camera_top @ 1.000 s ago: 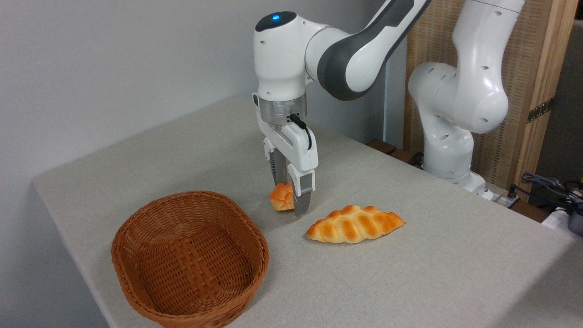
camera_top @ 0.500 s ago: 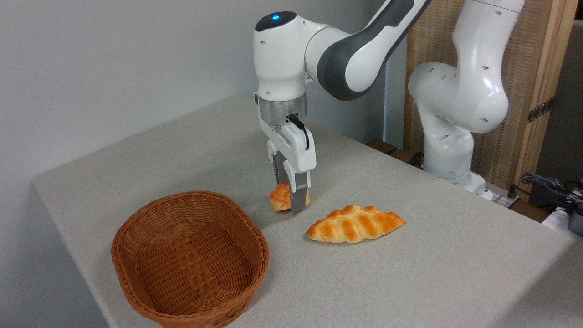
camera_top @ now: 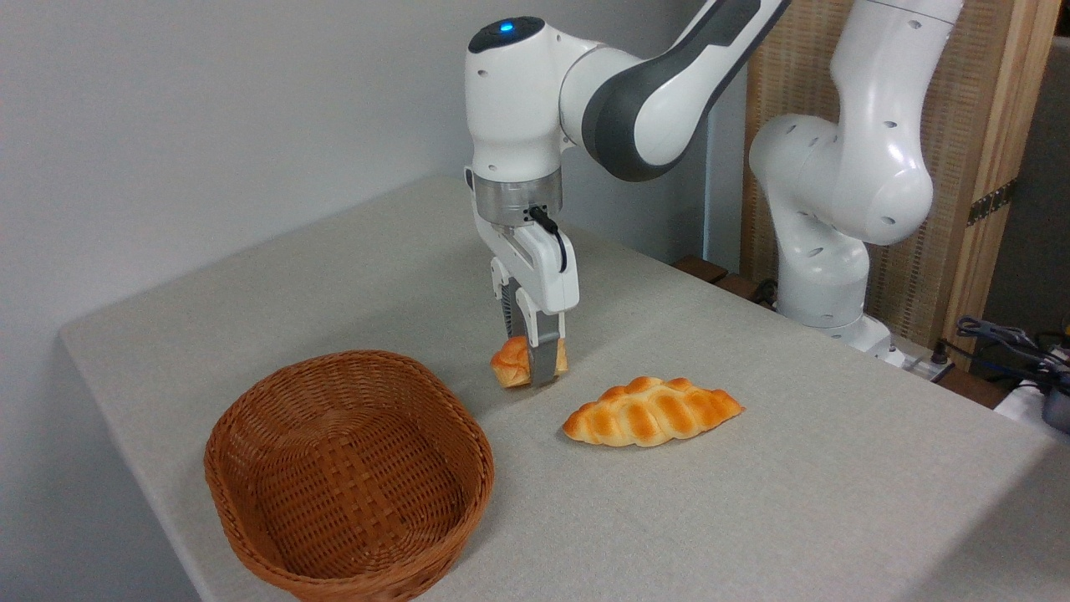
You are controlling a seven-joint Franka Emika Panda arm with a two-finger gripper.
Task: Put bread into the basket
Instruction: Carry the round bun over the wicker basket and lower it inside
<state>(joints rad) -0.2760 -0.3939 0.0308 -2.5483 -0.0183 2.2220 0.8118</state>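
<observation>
basket (camera_top: 351,477) rim open above, braided loaf (camera_top: 652,411) right, table (camera_top: 794,502) bare between

An orange-brown bun (camera_top: 510,365), a golden braided loaf (camera_top: 652,412) with paler creases, a brown woven wicker basket (camera_top: 251,443), all on a pale grey-beige worktop (camera_top: 794,502).

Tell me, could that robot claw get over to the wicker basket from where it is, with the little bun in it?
Probably yes. The gripper is shut on the bun, and the basket sits open-topped just to its left with nothing between them. The braided loaf lies on the other side, out of the way.
</observation>
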